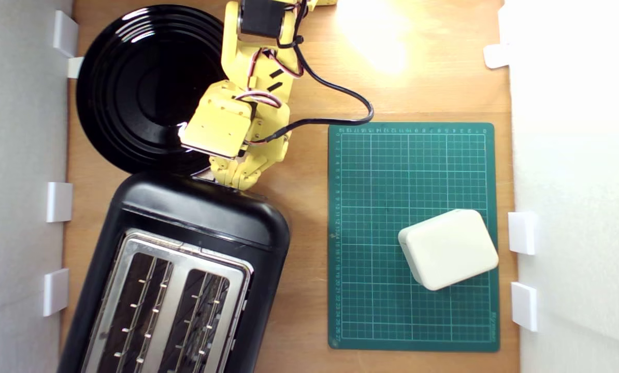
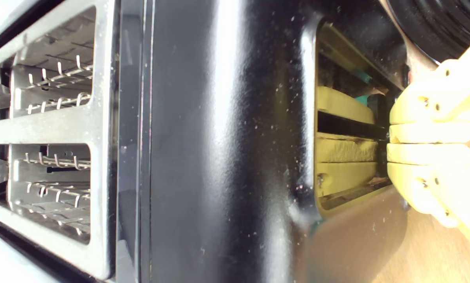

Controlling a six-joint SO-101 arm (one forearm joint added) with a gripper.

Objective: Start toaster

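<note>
- Pincer (image 2: pixel 390 143) fingers pressed together, gripping nothing, at toaster's (image 1: pixel 195 217) end face near the plate (image 1: pixel 143 83).
- Toaster on worktop (image 1: pixel 309 217), exterior view's lower left; looks heavy, rigid, glossy-slippery.
- Don't lift: push black lever (image 2: pixel 362 76), small, partly hidden.

- A wooden table (image 1: pixel 309 77) carried everything.
- A black plate (image 1: pixel 133 88) lay upper left.
- The toaster (image 1: pixel 174 274) stood lower left.
- A green mat (image 1: pixel 376 207) lay right of centre.

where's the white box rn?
The rounded white plastic box lies on the green cutting mat, toward its lower corner at the exterior view's right, well apart from the glossy black toaster.
</note>
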